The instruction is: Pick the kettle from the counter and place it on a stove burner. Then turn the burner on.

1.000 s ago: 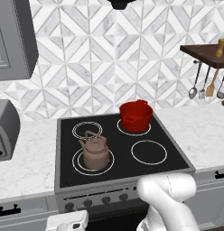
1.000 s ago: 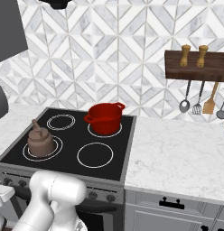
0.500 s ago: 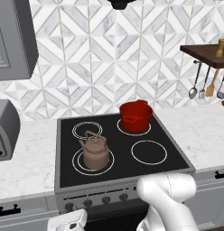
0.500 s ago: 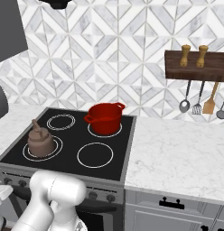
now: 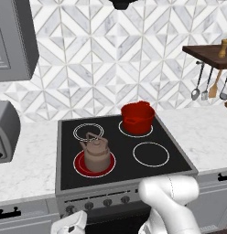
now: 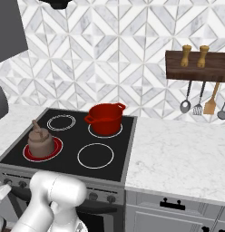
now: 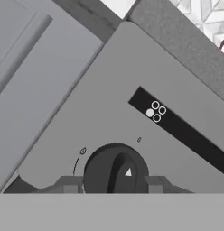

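Note:
The brown kettle (image 5: 96,153) (image 6: 40,141) stands upright on the front-left stove burner (image 5: 79,165) (image 6: 54,149), whose circle glows red around its base. My gripper (image 7: 111,185) is down at the stove's front panel, its fingertips (image 7: 68,185) pressed against either side of a dark round knob (image 7: 116,171) with a small white pointer. The white hand (image 5: 72,224) shows below the leftmost knob (image 5: 69,209). The white marble counter (image 5: 28,164) (image 6: 178,154) flanks the cooktop.
A red pot (image 5: 137,117) (image 6: 105,118) sits on the back-right burner. A grey toaster (image 5: 3,130) stands on the left counter. Utensils (image 6: 200,102) hang under a wooden shelf (image 6: 196,65) at the right. My own white arm (image 5: 170,201) fills the foreground.
The burner under the kettle has turned from plain white rings to glowing red. The kettle and the pot have stayed in place, but the hand has turned and shifted slightly.

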Robot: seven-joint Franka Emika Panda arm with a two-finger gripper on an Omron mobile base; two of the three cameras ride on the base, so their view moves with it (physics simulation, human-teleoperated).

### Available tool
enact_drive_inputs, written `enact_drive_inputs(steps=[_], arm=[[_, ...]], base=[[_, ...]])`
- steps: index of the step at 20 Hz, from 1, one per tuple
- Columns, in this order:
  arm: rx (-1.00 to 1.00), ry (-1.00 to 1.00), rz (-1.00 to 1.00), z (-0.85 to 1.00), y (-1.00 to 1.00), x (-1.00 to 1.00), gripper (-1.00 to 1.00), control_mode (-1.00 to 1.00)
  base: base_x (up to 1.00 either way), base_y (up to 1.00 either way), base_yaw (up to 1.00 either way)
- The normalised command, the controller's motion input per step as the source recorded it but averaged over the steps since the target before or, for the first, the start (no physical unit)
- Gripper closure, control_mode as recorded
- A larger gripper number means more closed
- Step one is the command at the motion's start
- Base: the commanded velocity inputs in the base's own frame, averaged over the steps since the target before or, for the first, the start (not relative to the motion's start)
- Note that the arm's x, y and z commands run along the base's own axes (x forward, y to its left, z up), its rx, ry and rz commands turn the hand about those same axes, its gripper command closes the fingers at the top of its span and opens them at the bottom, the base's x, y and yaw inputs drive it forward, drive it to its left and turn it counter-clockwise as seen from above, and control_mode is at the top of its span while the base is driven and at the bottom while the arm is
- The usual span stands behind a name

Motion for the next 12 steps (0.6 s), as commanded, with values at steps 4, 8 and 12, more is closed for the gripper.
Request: enact_drive_inputs(steps=[4,8,12], arm=[[-0.20,0.00,-0.03,0.01,0.00,-0.08,1.00,-1.00],[-0.19,0.00,-0.03,0.00,0.00,-0.03,1.00,-1.00],[-0.18,0.00,-0.03,0.00,0.00,-0.02,1.00,-1.00]], base=[[0.00,0.00,0.00],[0.00,0.00,0.00],[0.00,0.00,0.00]])
